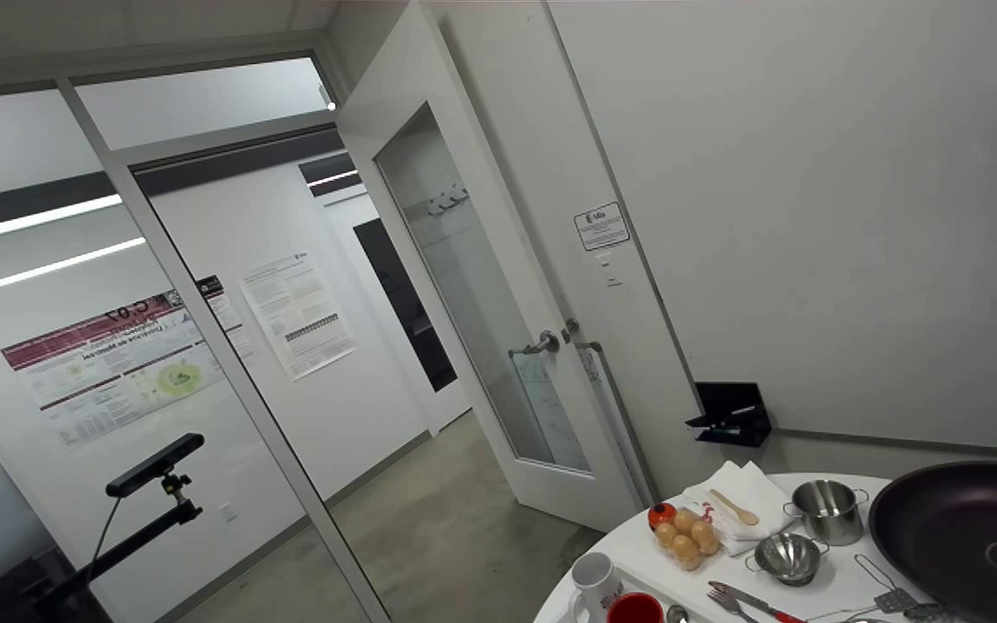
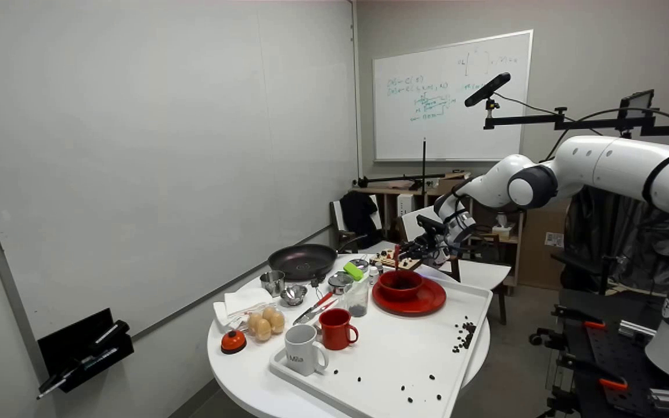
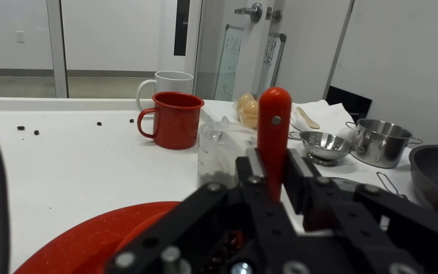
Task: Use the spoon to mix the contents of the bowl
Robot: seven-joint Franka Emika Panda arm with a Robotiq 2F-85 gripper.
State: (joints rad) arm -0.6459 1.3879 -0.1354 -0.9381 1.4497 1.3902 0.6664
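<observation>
Gripper (1): jaws in to hdl. width, pinching spoon by its red hdl.; hdl. approx. upright, lower end hidden. Bowl (1): red, w/ dk. contents, below hdl.; on red plate (1), on white tray (1). Same tray: red mug (1), white mug (1), scattered dk. bits. Off tray, on tbl.: frying pan (1), sm. steel pot (1), eggs.

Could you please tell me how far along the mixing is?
Done: the red-handled spoon is in the gripper, and dark beans are in the red bowl.
In hand: the spoon stands roughly upright at the bowl, its lower end hidden.
Left: probably stirring, or finishing it; whether any mixing has happened can't be told.
</observation>
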